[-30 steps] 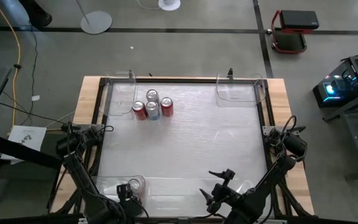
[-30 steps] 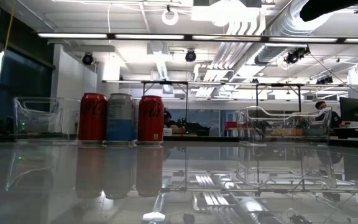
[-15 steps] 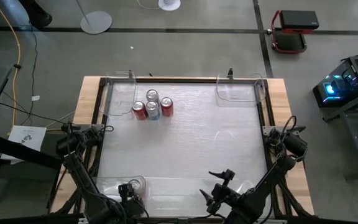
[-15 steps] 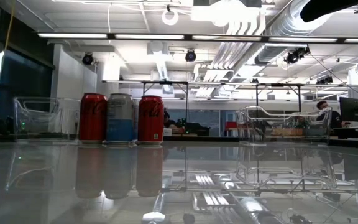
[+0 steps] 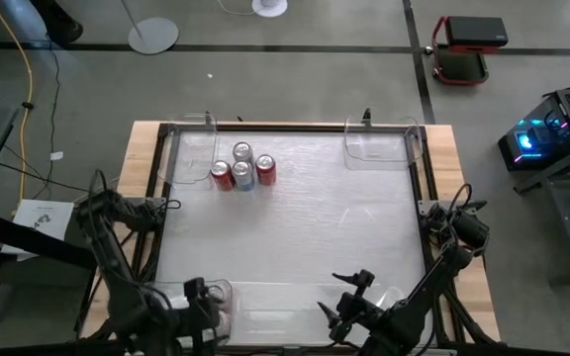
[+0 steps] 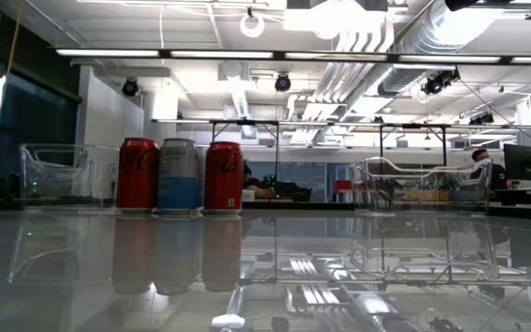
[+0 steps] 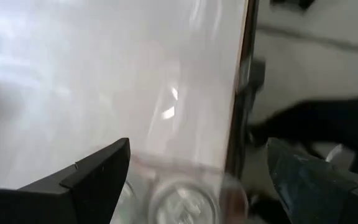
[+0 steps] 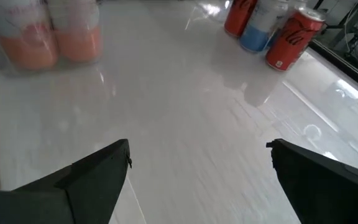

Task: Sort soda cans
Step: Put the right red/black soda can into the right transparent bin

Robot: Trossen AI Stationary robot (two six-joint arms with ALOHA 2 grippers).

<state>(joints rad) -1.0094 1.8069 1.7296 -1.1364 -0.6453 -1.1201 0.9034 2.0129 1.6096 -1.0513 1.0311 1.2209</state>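
Observation:
Several soda cans stand upright in a cluster near the table's far left: a red can [image 5: 222, 177], a silver-blue can [image 5: 243, 176], another red can [image 5: 264, 170] and a silver can [image 5: 241, 153] behind them. The low view shows three of them in a row [image 6: 179, 175]. Two more can tops sit in the near-left clear bin. My left gripper [image 5: 198, 300] [image 7: 197, 146] hovers open over that bin. My right gripper [image 5: 348, 297] [image 8: 199, 146] waits open at the near edge, pointing toward the cluster [image 8: 260, 25].
Clear bins stand at the far left [image 5: 194, 148], far right [image 5: 379, 144] and near left [image 5: 181, 295] of the white table. The right wrist view shows blurred orange-red cans [image 8: 48, 37] inside a clear bin. The table's middle [image 5: 305, 227] lies bare. A black frame rims the table.
My left arm has swung: its elbow has moved out toward the table's left edge, and its gripper has shifted a little over the near-left bin. The cans and my right arm have stayed where they were.

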